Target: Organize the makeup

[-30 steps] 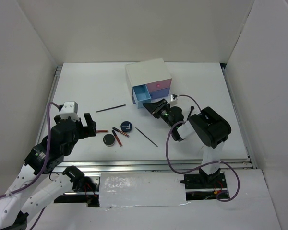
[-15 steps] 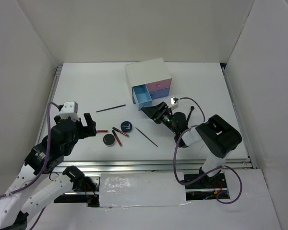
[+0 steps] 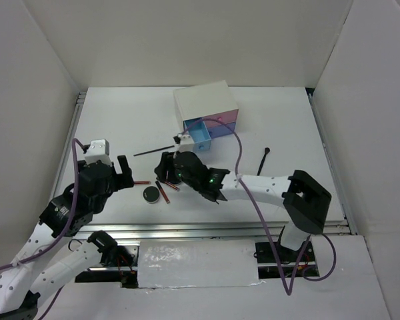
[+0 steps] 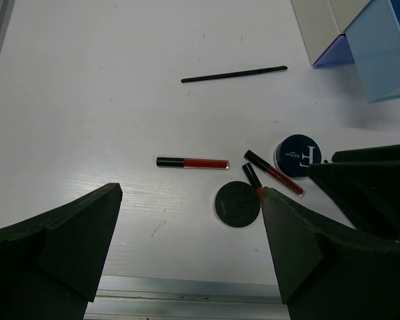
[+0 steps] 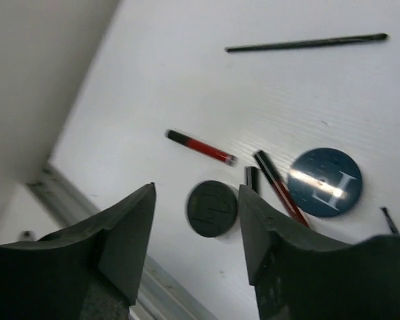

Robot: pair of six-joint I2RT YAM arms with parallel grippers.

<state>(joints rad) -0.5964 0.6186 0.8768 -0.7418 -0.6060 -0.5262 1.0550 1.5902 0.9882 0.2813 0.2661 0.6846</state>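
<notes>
The makeup lies in a cluster at the table's front. A plain black compact (image 3: 151,194) (image 4: 238,203) (image 5: 212,208) sits beside red-brown pencils (image 3: 163,192) (image 4: 275,173) (image 5: 277,185), and another pencil (image 3: 141,182) (image 4: 192,162) (image 5: 200,147) lies to the left. The compact with the white mark (image 4: 299,155) (image 5: 325,181) is hidden under my right arm in the top view. A thin black stick (image 3: 154,151) (image 4: 233,73) (image 5: 307,43) lies farther back. My right gripper (image 3: 167,167) (image 5: 197,193) is open above the cluster. My left gripper (image 3: 125,175) (image 4: 191,193) is open and empty just left of it.
The white box (image 3: 205,107) stands at the back with its blue drawer (image 3: 203,137) (image 4: 387,53) pulled open. Another thin black stick (image 3: 265,159) lies alone at the right. The table's metal front rail (image 3: 187,230) runs just in front of the cluster.
My right arm has swung left from the drawer box to above the makeup cluster, covering the marked compact in the top view. The left arm has barely moved.
</notes>
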